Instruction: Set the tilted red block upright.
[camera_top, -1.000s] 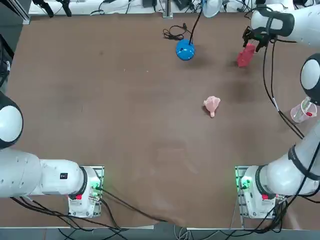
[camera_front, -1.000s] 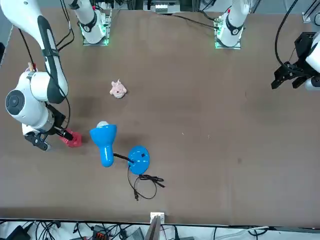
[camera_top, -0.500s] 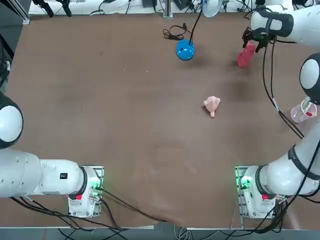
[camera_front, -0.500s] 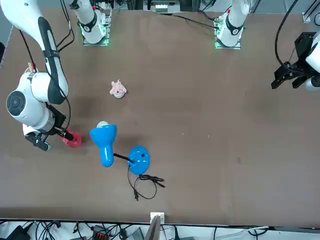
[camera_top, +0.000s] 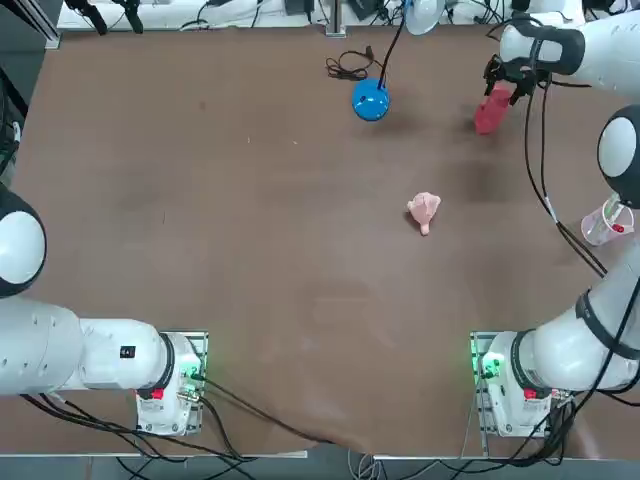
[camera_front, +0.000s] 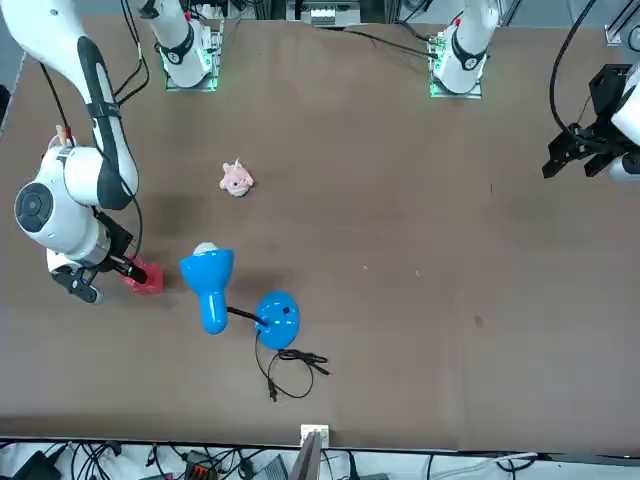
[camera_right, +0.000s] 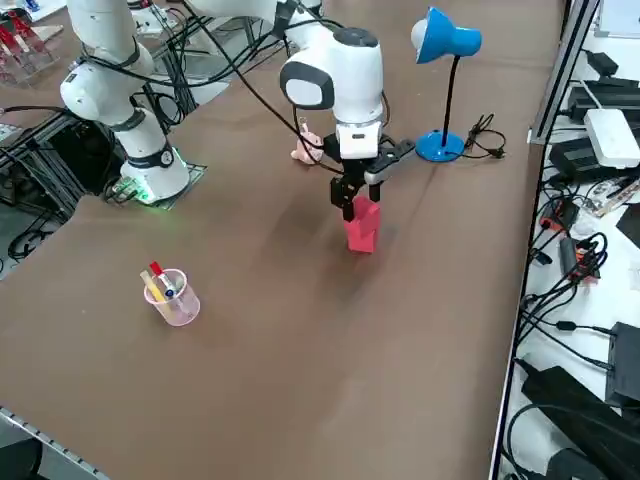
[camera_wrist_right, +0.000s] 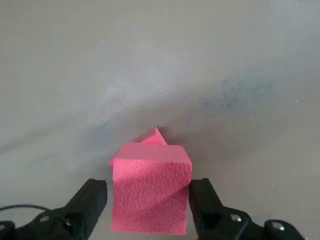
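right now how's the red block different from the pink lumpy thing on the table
The red block is a flat-faced, straight-edged prism standing tall; the pink lumpy thing is pale, irregular and low. The red block sits between the open fingers of the right gripper; the pink lumpy thing lies alone, nearer mid-table. Both rest on the brown table.

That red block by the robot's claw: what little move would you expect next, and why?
Probably closing the fingers on it. The right gripper is open, with one finger on each side of the red block, a small gap showing beside each. From the side the red block stands on the table under the gripper. A grip should come before any straightening.
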